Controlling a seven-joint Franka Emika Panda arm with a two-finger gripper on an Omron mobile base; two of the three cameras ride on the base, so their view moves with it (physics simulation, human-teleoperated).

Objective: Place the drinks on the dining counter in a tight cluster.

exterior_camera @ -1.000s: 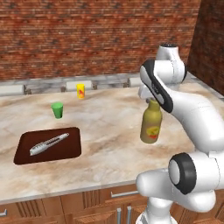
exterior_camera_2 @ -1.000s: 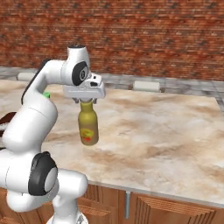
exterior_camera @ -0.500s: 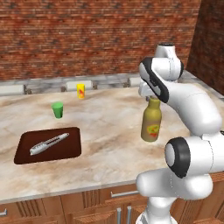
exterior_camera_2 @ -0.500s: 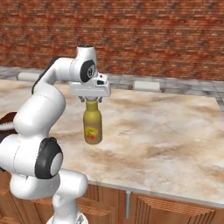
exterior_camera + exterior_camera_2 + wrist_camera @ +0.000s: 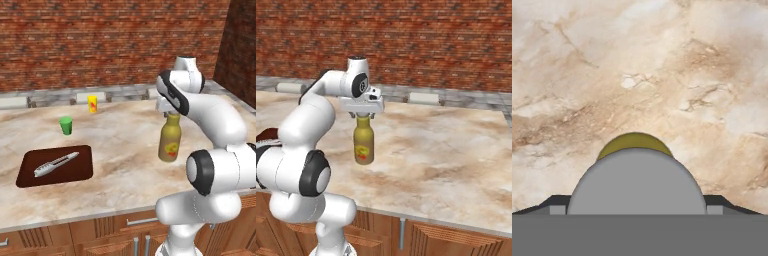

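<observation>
The fingers are closed, gripping the bottle by its top. Directly beneath them the tall olive-yellow bottle with yellow-red label hangs upright above the beige marble desk, long axis vertical.

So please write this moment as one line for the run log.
bottle: upright above counter | gripper: closed, holding bottle | cluster: not yet formed
</observation>
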